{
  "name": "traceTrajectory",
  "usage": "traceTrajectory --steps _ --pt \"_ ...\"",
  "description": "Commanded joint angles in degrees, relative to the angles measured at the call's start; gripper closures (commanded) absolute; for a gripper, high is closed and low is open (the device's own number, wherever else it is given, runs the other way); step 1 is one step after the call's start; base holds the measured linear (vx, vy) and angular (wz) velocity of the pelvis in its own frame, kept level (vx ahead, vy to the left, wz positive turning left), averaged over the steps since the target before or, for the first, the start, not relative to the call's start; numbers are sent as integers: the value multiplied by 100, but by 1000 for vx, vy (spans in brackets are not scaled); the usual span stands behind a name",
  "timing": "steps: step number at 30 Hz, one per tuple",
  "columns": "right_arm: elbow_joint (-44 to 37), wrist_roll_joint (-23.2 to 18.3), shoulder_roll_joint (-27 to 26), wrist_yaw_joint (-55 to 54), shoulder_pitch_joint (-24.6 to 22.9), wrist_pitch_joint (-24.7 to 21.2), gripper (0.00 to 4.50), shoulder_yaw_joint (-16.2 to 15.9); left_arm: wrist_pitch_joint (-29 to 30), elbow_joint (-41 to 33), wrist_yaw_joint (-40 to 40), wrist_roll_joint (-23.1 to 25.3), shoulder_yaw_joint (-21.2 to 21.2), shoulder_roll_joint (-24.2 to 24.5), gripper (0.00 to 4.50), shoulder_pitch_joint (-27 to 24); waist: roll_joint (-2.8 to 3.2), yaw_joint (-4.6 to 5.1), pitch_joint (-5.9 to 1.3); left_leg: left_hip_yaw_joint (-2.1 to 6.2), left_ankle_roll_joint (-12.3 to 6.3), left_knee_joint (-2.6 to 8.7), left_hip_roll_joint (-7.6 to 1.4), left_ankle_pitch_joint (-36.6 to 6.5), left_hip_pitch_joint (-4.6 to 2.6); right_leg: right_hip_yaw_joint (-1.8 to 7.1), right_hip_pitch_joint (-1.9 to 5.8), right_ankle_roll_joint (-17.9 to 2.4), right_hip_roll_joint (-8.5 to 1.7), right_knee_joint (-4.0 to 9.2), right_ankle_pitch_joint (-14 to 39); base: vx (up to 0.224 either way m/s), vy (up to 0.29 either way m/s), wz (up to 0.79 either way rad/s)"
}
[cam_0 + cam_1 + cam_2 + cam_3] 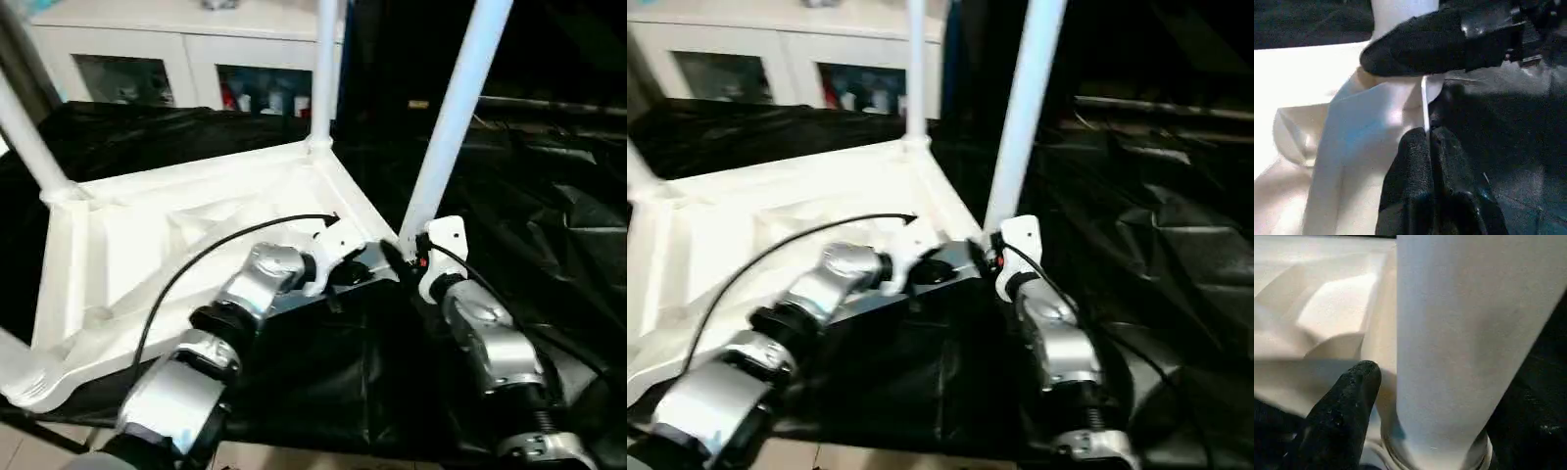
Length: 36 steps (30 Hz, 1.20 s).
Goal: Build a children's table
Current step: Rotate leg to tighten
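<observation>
White plastic table [147,245]: upside down on black-draped tabletop [549,225], light, stiff, slick.
Left gripper [1426,139]: clenched at near-right rim.
Right gripper [411,257]: around near-right leg [453,117]; grasp uncertain.
Hold: leg's base.

- Table top [196,225]: you see all-white plastic, with raised ribs on its underside.
- Legs [456,113]: plain white, no markings.
- Sheet [549,225] under the table: glossy black, creased.
- Forearms [485,328]: your arms are silver, with black joints and a black cable [196,259].
- Gripper fingers [1422,181]: matte black.
- Cabinet [167,44] behind: white, with dark glass doors.
</observation>
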<state>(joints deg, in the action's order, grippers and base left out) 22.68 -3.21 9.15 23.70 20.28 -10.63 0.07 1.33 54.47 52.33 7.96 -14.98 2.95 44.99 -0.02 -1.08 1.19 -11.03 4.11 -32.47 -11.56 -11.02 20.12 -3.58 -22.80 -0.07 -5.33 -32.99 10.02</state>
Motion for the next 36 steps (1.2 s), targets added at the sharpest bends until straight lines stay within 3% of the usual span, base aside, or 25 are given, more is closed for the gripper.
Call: traceTrajectory --steps 1,2,6,8,9,12,15,18,20,22,32,33,36 --pt "-18 -113 68 709 -86 -108 133 -454 -14 39 636 82 -371 24 450 -170 -19 -9 -239 63 -328 370 -128 -1451 24 204 269 -1135 -257 400 1109 0 0 0" --pt "-194 -210 396 1349 -136 -91 133 -580 -99 -19 1012 48 -401 221 450 -221 -43 -6 -250 48 -416 350 -130 -1280 35 205 286 -1230 -261 377 880 0 0 0" --pt "-497 -430 853 2249 -236 -150 133 -704 -163 -193 1802 -3 -525 564 450 -338 -27 -58 -247 31 -657 319 -154 -957 29 202 314 -1477 -274 318 402 0 0 0" --pt "-596 -505 1098 2704 -266 -165 133 -744 -199 -340 2345 -59 -606 786 450 -418 -20 -81 -237 32 -657 327 -169 -989 12 198 304 -1522 -268 314 495 0 0 0" --pt "-622 -535 1212 2918 -274 -174 133 -773 -170 -402 2559 -113 -613 858 450 -440 -60 -75 -226 29 -623 335 -177 -1067 17 193 310 -1531 -262 318 652 0 0 0" --pt "-630 -549 1456 3303 -260 -101 133 -858 -10 -535 2988 -232 -617 1010 450 -469 -9 -110 -208 19 -461 358 -210 -1291 -17 191 284 -1489 -252 333 1032 0 0 0" --pt "-576 -550 1564 3496 -217 -65 133 -902 31 -513 3018 -258 -569 1055 450 -439 -19 -105 -214 10 -397 350 -202 -1272 -14 198 281 -1513 -253 312 926 0 0 0" --pt "-610 -663 1638 3732 -192 -192 133 -919 29 -510 3009 -283 -523 1093 450 -415 -24 -122 -227 -1 -470 328 -195 -1148 -20 202 287 -1567 -251 293 709 0 0 0" --pt "-624 -746 1633 3782 -163 -249 166 -900 74 -572 3083 -310 -513 1122 450 -429 -25 -133 -240 -2 -508 314 -190 -1010 -4 198 300 -1591 -257 272 550 0 0 0" --pt "-640 -812 1609 3814 -154 -312 169 -904 127 -634 3119 -318 -517 1129 450 -448 -39 -149 -248 -5 -563 303 -186 -899 1 195 308 -1612 -260 256 436 0 0 0" --pt "-534 -706 1387 3304 -224 -321 193 -821 181 -519 2534 -244 -429 1006 450 -406 -39 -135 -231 4 -488 313 -177 -996 6 186 298 -1534 -258 290 759 0 0 0" --pt "-168 -435 1090 2316 -130 -284 193 -636 239 -255 1661 -166 -246 816 450 -277 -25 -100 -217 5 -416 319 -169 -1107 6 192 262 -1480 -258 314 956 0 0 0" --pt "255 -319 600 1035 0 -419 194 -306 479 -20 664 -102 -70 505 450 -159 -40 -50 -191 43 -117 356 -147 -1487 -38 174 239 -1220 -270 412 1938 0 0 0"
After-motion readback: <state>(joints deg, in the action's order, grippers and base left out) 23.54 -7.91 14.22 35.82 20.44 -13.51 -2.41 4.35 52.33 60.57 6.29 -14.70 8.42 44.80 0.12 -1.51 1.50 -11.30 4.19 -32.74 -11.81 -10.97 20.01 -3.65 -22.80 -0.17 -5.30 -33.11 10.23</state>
